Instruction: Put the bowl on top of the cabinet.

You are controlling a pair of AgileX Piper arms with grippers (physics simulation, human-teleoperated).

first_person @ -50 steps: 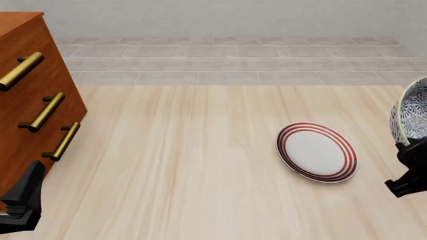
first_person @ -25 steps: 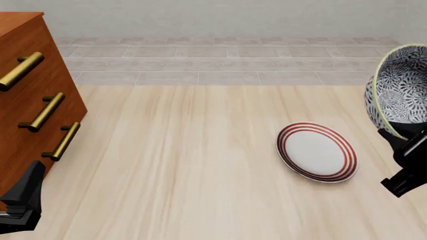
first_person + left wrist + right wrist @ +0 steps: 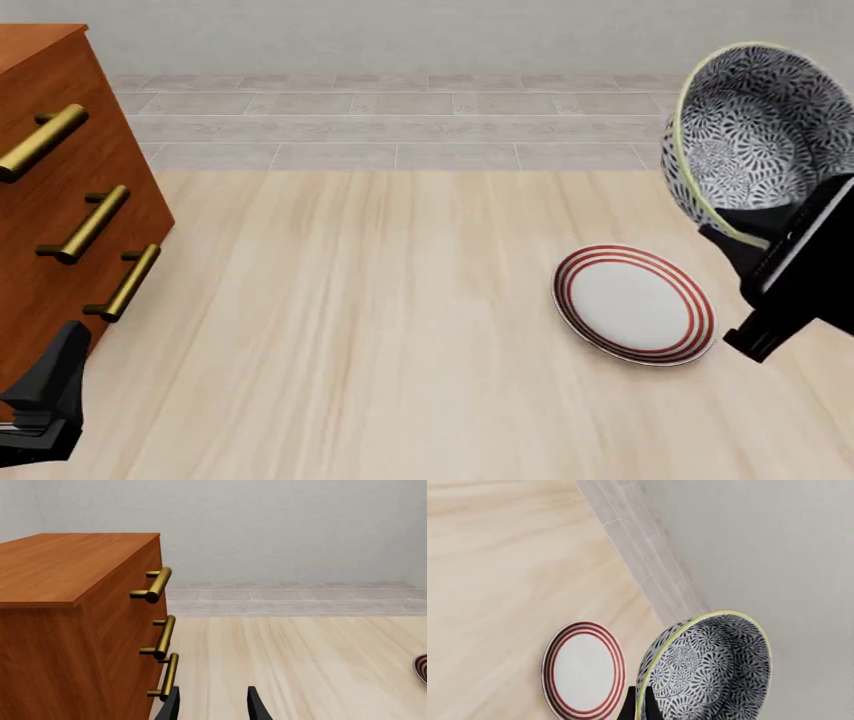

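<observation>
Clamped on the rim of the bowl (image 3: pixel 761 130), the right gripper (image 3: pixel 741 235) holds it tipped above the table's right side, with the cabinet (image 3: pixel 54 190) waiting far left, nearer the idle, open-jawed left gripper (image 3: pixel 212 707).

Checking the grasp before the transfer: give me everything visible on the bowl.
The bowl is deep and round, white with dense black-blue floral swirls inside and out and a thin yellow-green rim; it looks like glazed ceramic. It is off the table, tipped on its side so the opening faces the front camera, up at the right of the front view, above and beyond the red-ringed plate. The right gripper pinches its rim, one finger inside, one outside. Nothing else touches it, and it looks empty.
</observation>
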